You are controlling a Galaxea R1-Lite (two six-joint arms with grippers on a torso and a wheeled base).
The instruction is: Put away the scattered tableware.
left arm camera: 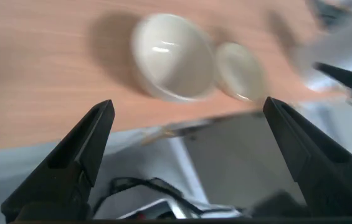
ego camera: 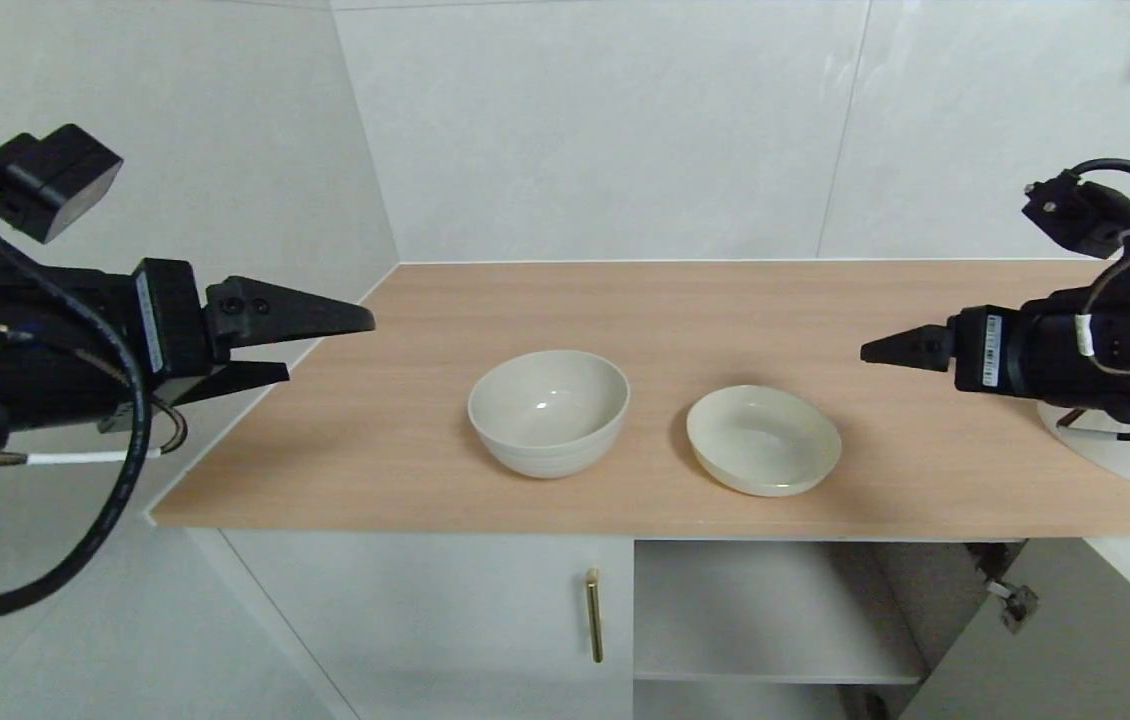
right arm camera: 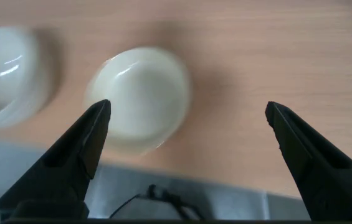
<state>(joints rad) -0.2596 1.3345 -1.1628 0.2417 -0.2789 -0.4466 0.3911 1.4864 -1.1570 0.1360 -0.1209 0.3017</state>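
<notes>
Left end effector (ego camera: 325, 347) hangs nearest, off to the left of the deep bowl (ego camera: 548, 412), its fingers spread wide and holding nothing. Right end effector (ego camera: 875, 352) sits well to that bowl's right, fingers likewise apart and empty.

The wooden table (ego camera: 725, 300) carries the deep bowl near its front edge. Below and to the right of the bowl, a cabinet compartment (ego camera: 755, 610) stands open. The shallow bowl (ego camera: 763, 440) lies just beside the deep bowl on its right, not touching it.

Both bowls look like glazed ceramic, so probably stiff, smooth, fairly weighty and breakable. The rim seems the best hold, one finger inside and one outside. Each sits upright with its mouth upward, and being round, neither has a long axis to line up with.
</notes>
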